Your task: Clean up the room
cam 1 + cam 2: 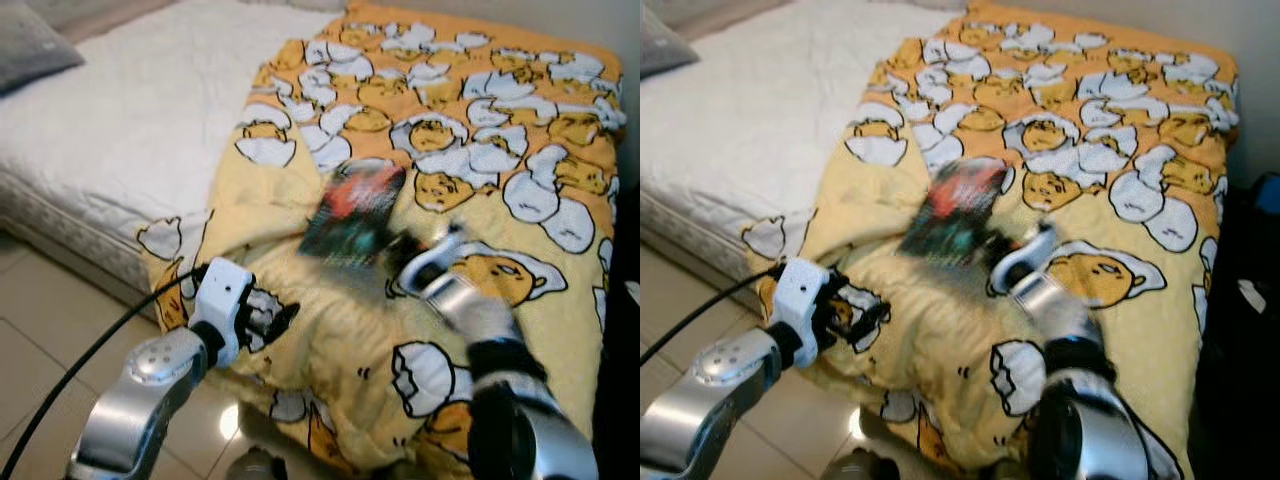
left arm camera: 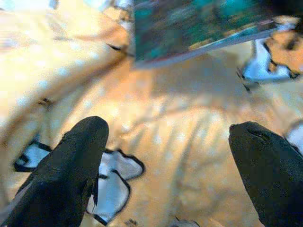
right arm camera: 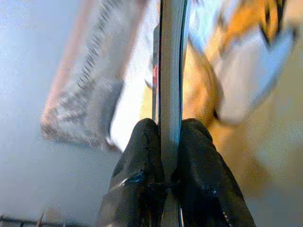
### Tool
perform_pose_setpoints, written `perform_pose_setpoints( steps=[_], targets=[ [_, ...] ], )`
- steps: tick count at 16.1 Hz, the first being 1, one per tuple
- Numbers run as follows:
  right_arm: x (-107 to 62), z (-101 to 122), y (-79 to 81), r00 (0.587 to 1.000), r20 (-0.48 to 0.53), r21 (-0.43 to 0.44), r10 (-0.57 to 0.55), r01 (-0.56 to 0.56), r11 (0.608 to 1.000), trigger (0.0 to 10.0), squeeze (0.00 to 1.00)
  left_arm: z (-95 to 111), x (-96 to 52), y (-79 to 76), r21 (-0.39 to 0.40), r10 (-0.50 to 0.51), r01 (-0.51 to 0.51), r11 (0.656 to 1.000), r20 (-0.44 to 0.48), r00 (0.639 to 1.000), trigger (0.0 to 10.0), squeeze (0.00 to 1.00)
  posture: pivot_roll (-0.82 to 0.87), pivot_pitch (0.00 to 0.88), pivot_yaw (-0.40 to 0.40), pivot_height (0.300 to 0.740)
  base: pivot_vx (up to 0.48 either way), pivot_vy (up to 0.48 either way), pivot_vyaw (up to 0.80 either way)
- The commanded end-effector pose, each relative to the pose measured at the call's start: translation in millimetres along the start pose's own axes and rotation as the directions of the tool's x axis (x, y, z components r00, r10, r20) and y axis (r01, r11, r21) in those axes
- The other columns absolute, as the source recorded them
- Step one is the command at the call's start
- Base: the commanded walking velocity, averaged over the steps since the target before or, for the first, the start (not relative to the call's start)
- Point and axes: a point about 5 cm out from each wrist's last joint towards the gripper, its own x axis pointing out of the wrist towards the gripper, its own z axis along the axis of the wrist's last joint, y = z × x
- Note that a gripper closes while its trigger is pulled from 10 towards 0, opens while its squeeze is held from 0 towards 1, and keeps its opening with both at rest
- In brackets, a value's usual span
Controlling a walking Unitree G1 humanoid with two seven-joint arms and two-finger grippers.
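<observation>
A thin book (image 1: 352, 215) with a dark red and teal cover hangs blurred above the yellow egg-print blanket (image 1: 480, 150) on the bed. My right gripper (image 1: 400, 268) is shut on the book's near edge; in the right wrist view the book (image 3: 170, 71) stands edge-on between the two black fingers (image 3: 137, 156). My left gripper (image 1: 275, 320) is open low over the rumpled front of the blanket, left of the book. In the left wrist view its fingers (image 2: 71, 161) stand wide apart over yellow fabric, with the book (image 2: 199, 23) beyond them.
A white mattress (image 1: 130, 120) stretches to the left with a grey pillow (image 1: 30, 45) at its far corner. Tiled floor (image 1: 50, 330) lies below the bed's edge. A black cable (image 1: 90, 360) trails from my left arm. A dark object (image 1: 1250, 330) stands at the right of the bed.
</observation>
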Motion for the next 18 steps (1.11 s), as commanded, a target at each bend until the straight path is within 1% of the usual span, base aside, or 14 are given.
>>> perform_pose_setpoints(
  steps=[1, 4, 6, 7, 8, 9, 10, 12, 13, 14, 15, 16, 17, 18],
  targets=[
    [-2.2, 10, 7.9, 0.999, 0.032, -0.018, 0.032, -0.032, 0.999, 0.0, 0.00, 1, -1.2, 6.0, 0.012, 0.048, -0.049, 0.999, 0.008, 0.999, 10.0, 0.00, 0.00, 0.000, 0.046, 0.740, 0.000, 0.000, 0.00],
    [-15.4, 8, 3.3, 1.000, 0.023, -0.052, 0.002, -0.001, 0.999, 0.0, 0.00, 1, 3.9, 10.4, 0.018, 0.098, -0.098, 0.995, 0.021, 0.995, 10.0, 0.00, 0.00, 0.000, 0.055, 0.740, 0.000, 0.000, 0.00],
    [-21.5, 6, 2.1, 1.000, 0.015, -0.070, -0.008, 0.009, 0.997, 0.0, 0.00, 6, 4.9, 16.5, -0.025, 0.148, -0.147, 0.989, 0.052, 0.988, 10.0, 0.00, 0.01, 0.000, 0.052, 0.740, 0.000, 0.000, 0.00],
    [-29.6, 6, -0.9, 0.999, 0.010, -0.157, -0.048, 0.049, 0.986, 0.0, 0.00, 6, 2.3, 21.2, -0.057, 0.185, -0.182, 0.982, 0.066, 0.980, 10.0, 0.00, 0.01, 0.000, 0.049, 0.740, 0.000, 0.000, 0.00],
    [-32.4, 6, -2.8, 0.998, 0.008, -0.198, -0.066, 0.067, 0.978, 0.0, 0.00, 5, 1.0, 22.7, -0.062, 0.196, -0.192, 0.980, 0.068, 0.978, 10.0, 0.00, 0.01, 0.000, 0.049, 0.740, 0.000, 0.000, 0.00],
    [-42.7, 9, -7.6, 0.993, 0.041, -0.317, -0.107, 0.115, 0.941, 0.0, 0.00, -1, -3.6, 27.2, -0.015, 0.235, -0.235, 0.972, 0.053, 0.971, 10.0, 0.00, 0.01, 0.000, 0.049, 0.740, 0.000, 0.000, 0.00],
    [-51.2, 15, -6.4, 0.988, 0.104, -0.366, -0.111, 0.142, 0.920, 0.0, 0.00, -4, -7.0, 29.5, 0.021, 0.264, -0.266, 0.964, 0.049, 0.963, 10.0, 0.00, 0.01, 0.000, 0.049, 0.740, 0.000, 0.000, 0.00],
    [-65.6, 27, 8.1, 0.966, 0.248, -0.430, -0.070, 0.175, 0.886, 0.0, 0.00, 1, -10.0, 32.4, 0.054, 0.332, -0.338, 0.940, 0.097, 0.938, 10.0, 0.00, 0.01, 0.000, 0.051, 0.740, 0.000, 0.000, 0.00],
    [-67.1, 27, 10.9, 0.962, 0.266, -0.437, -0.060, 0.176, 0.882, 0.0, 0.00, 2, -9.9, 32.8, 0.065, 0.341, -0.349, 0.935, 0.105, 0.934, 10.0, 0.00, 0.01, 0.000, 0.052, 0.740, 0.000, 0.000, 0.00],
    [-71.3, 29, 15.6, 0.946, 0.318, -0.501, -0.067, 0.228, 0.835, 10.0, 0.00, 4, -8.5, 32.0, 0.048, 0.360, -0.367, 0.929, 0.119, 0.925, 10.0, 0.00, 0.01, 0.000, 0.055, 0.740, 0.000, 0.000, 0.00],
    [-74.4, 29, 20.2, 0.934, 0.354, -0.590, -0.055, 0.269, 0.761, 10.0, 0.00, 7, -7.1, 30.2, 0.038, 0.367, -0.374, 0.927, 0.131, 0.921, 10.0, 0.00, 0.01, 0.000, 0.057, 0.740, 0.000, 0.000, 0.00],
    [-76.1, 26, 21.9, 0.929, 0.366, -0.658, -0.055, 0.300, 0.691, 10.0, 0.00, 9, -6.1, 28.4, 0.074, 0.368, -0.381, 0.922, 0.143, 0.919, 10.0, 0.00, 0.01, 0.000, 0.054, 0.740, 0.000, 0.000, 0.00],
    [-77.8, 23, 22.6, 0.926, 0.373, -0.681, -0.063, 0.319, 0.659, 10.0, 0.00, 10, -5.5, 27.1, 0.097, 0.372, -0.389, 0.916, 0.152, 0.916, 10.0, 0.00, 0.02, 0.000, 0.051, 0.740, 0.000, 0.000, 0.00],
    [-78.3, 21, 23.2, 0.926, 0.373, -0.687, -0.061, 0.320, 0.653, 10.0, 0.00, 10, -5.4, 26.6, 0.101, 0.372, -0.390, 0.916, 0.158, 0.915, 10.0, 0.00, 0.02, 0.000, 0.051, 0.740, 0.000, 0.000, 0.00]
  ],
)
